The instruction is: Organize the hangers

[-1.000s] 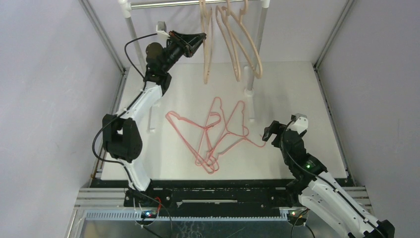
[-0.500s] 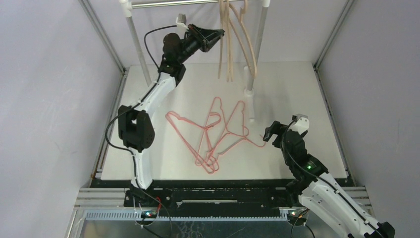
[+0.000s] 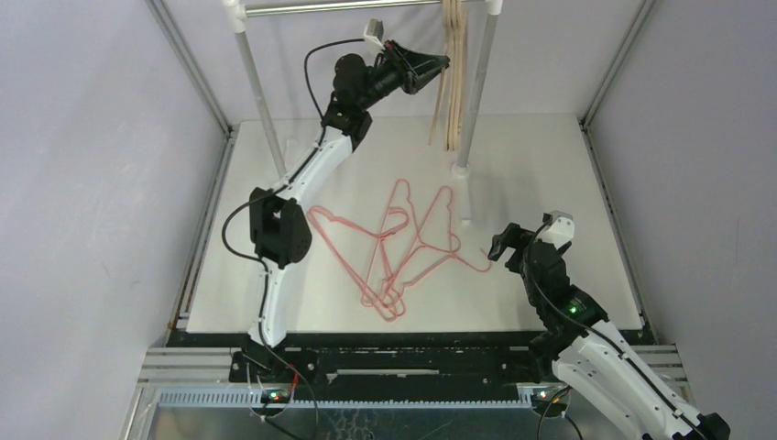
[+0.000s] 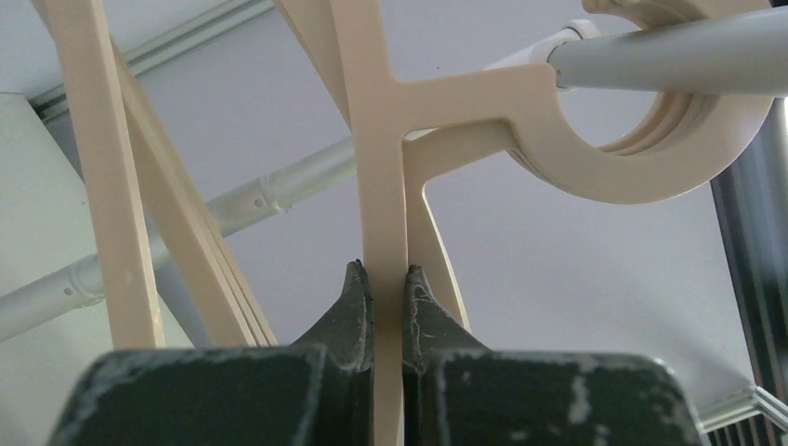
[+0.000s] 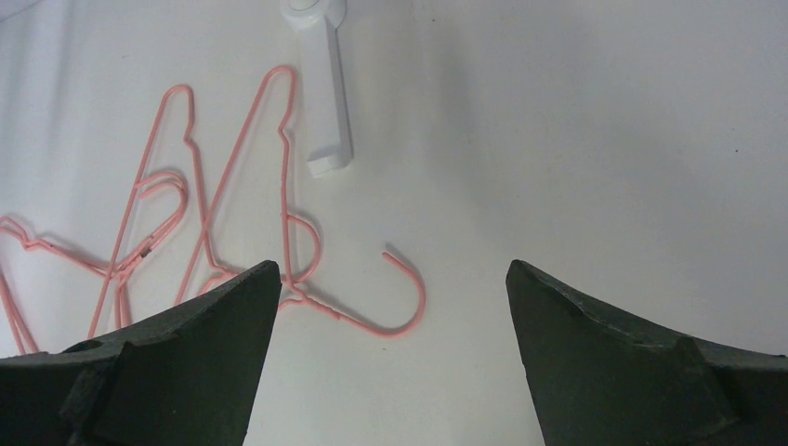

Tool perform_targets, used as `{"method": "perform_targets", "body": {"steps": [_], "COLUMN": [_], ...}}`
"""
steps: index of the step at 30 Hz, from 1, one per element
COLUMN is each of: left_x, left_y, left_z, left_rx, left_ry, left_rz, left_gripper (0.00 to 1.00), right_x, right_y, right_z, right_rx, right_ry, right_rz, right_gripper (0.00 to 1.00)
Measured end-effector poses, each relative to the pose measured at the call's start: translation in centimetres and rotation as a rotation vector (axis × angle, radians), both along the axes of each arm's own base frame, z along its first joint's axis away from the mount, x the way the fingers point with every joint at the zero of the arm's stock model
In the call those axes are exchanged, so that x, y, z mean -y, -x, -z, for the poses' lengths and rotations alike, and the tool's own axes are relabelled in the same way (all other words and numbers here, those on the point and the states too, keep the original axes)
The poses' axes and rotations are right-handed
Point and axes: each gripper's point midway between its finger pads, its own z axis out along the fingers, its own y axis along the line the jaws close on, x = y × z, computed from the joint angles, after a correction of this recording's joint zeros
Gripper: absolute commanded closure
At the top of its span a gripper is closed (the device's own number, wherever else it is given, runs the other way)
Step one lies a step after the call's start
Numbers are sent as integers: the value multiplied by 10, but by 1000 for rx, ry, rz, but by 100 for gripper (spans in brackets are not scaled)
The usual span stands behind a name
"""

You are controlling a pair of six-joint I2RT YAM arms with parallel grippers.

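Pinching the neck of one beige hanger (image 4: 383,186) just under the rail (image 4: 669,46), your left gripper (image 4: 388,279) is closed narrow on it. This hold likely lets you slide the hook along the rail and pack the beige set against the rail's right end. The pink hangers (image 3: 394,252) lie tangled on the table (image 3: 568,183) below the rail, not yet hung. Your right gripper (image 5: 392,269) hangs wide and empty above one pink hook, well placed to take it.

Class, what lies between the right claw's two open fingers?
The curved hook of a thin pink wire hanger, on the white table ahead of the right claw; the right wrist view shows it.
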Motion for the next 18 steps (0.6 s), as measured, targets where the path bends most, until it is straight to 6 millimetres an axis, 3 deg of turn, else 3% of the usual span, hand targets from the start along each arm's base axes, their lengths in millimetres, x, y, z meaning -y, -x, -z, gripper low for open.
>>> {"method": "perform_targets", "body": {"steps": [2, 3, 7, 10, 16, 18], "left_x": [4, 5, 6, 3, -15, -26], "left_y": [2, 3, 5, 6, 13, 17], "left_z": [0, 1, 3, 9, 28, 28], "left_rx": [4, 5, 28, 46, 64, 80], "left_ry": [0, -3, -24, -60, -149, -162], "left_rz": [12, 15, 21, 10, -20, -29], "left_gripper": [95, 85, 69, 49, 25, 11], "right_x": [0, 0, 1, 2, 2, 2], "right_y": [0, 0, 0, 0, 0, 0], "right_z": [0, 0, 0, 0, -1, -1], "right_rx": [0, 0, 0, 0, 2, 2], "right_ry": [0, 0, 0, 0, -2, -2], "right_rz": [1, 1, 5, 8, 7, 6], "right_gripper": [0, 0, 0, 0, 0, 0]}}
